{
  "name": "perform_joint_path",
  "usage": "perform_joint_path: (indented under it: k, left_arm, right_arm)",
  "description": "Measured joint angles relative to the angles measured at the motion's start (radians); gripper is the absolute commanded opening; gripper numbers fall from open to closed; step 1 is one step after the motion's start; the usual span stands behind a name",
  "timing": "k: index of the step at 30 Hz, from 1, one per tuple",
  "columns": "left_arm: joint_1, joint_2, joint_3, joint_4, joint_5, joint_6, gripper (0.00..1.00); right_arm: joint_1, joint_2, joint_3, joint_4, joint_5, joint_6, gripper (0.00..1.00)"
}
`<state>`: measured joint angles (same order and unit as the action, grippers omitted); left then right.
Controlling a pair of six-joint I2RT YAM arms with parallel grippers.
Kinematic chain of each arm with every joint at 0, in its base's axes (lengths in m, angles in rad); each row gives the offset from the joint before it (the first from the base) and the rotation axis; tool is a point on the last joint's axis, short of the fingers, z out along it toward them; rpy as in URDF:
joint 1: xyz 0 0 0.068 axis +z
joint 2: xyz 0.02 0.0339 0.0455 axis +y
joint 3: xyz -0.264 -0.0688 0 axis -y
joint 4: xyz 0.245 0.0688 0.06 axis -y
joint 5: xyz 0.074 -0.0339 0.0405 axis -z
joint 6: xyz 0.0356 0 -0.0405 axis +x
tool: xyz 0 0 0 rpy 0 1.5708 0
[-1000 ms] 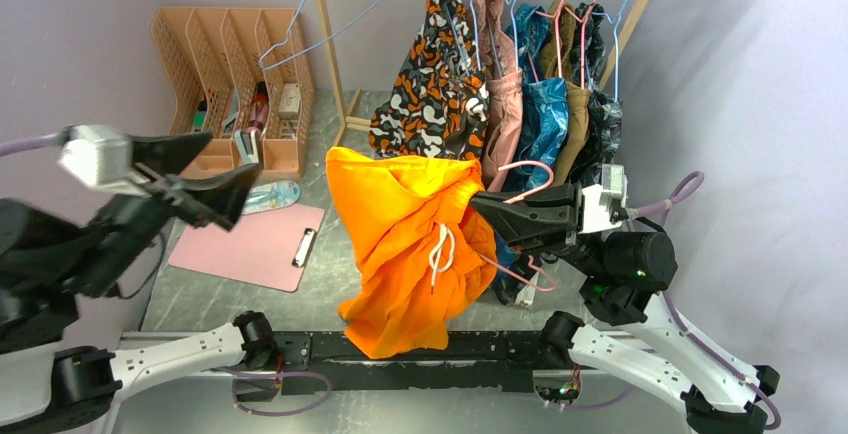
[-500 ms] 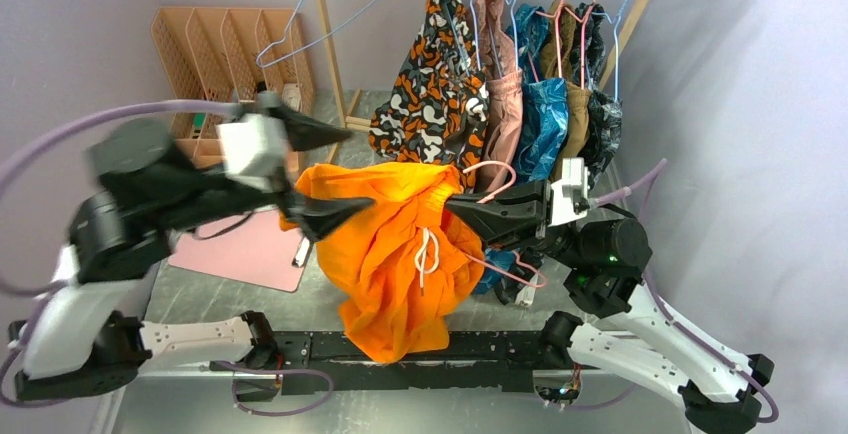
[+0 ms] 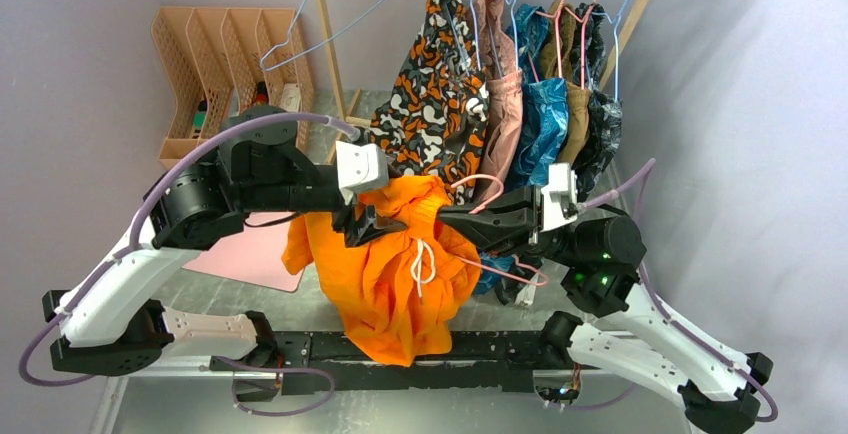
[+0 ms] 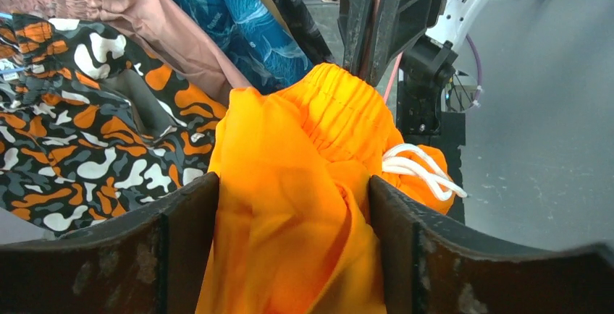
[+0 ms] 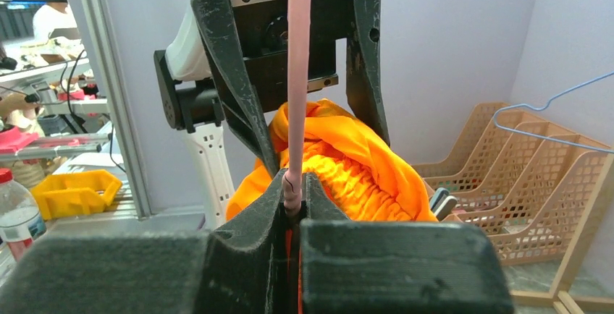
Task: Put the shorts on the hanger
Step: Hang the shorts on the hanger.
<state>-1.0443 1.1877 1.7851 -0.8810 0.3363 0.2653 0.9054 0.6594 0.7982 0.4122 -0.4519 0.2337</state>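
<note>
1. The overhead view takes in both arms. The plain bright orange fabric shorts (image 3: 395, 274) hang in mid-air between them above the grey table (image 3: 250, 294), bunched at the top and draping down towards the arm bases. Their white drawstring (image 3: 423, 259) dangles in front.
2. The right wrist view shows the right gripper (image 5: 293, 197) clenched on the thin pink wire hanger (image 5: 298, 75), whose wire rises straight up from between the fingers. The shorts' gathered waistband sits just behind it.
3. From overhead, the hanger's hook curls up beside the top of the shorts and its lower wire juts out below the right arm. Whether the wire passes through the shorts cannot be told.
4. The left wrist view shows what the overhead view hides: the left gripper (image 4: 291, 187) has its fingers spread wide, one on each side of a thick fold of orange fabric that fills the gap. They are not pinched together.
5. Pose: the left arm reaches in from the left with its forearm roughly level. The right arm reaches in from the right, so the two grippers face each other across the top of the shorts.
6. Behind them, an orange-black-white patterned garment (image 3: 430, 94) hangs with other clothes on a wooden rack (image 3: 330, 64). A light-blue wire hanger (image 3: 335, 16) leans beside the rack, and a pink clipboard (image 3: 250, 254) lies partly under the left arm.
</note>
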Motion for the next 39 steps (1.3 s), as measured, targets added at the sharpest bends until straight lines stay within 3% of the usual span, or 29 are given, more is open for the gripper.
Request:
perform_joint_path:
  k: [2,5,9,16,24,27,29,33,34,37,39]
  left_arm:
    - [0.000,-0.002,-0.001,-0.016,-0.004,0.008,0.60]
    - [0.000,-0.006,-0.023,-0.034,-0.010,0.011,0.66]
    - [0.000,-0.005,-0.050,-0.051,-0.015,0.011,0.63]
    - [0.000,0.007,-0.053,-0.069,0.003,0.013,0.39]
    - [0.000,0.035,-0.053,-0.093,0.051,0.016,0.37]
    - [0.001,0.041,-0.053,-0.099,0.064,0.015,0.28]
    - [0.001,0.045,-0.053,-0.102,0.079,0.016,0.09]
    - [0.000,0.048,-0.053,-0.118,0.111,0.023,0.07]
    - [0.000,0.046,-0.053,-0.117,0.114,0.022,0.07]
    - [0.000,0.026,-0.086,-0.089,0.113,0.014,0.07]
    - [0.000,-0.001,-0.133,-0.061,0.100,0.006,0.07]
  right_arm:
    - [0.000,0.005,0.000,-0.001,-0.011,-0.003,0.00]
    - [0.000,0.011,0.000,-0.003,-0.025,-0.005,0.00]
    - [0.000,0.021,0.000,-0.008,-0.053,-0.001,0.00]
    - [-0.002,0.040,-0.003,0.014,-0.065,0.021,0.00]
    - [-0.005,0.085,-0.008,0.072,-0.082,0.063,0.00]
    - [-0.008,0.101,-0.008,0.087,-0.092,0.077,0.00]
    - [-0.008,0.109,-0.008,0.095,-0.097,0.082,0.00]
    - [-0.012,0.117,-0.008,0.098,-0.104,0.095,0.00]
    - [-0.011,0.117,-0.008,0.099,-0.106,0.095,0.02]
    - [-0.011,0.113,-0.008,0.084,-0.105,0.094,0.26]
    - [-0.008,0.108,0.001,0.063,-0.099,0.084,0.34]
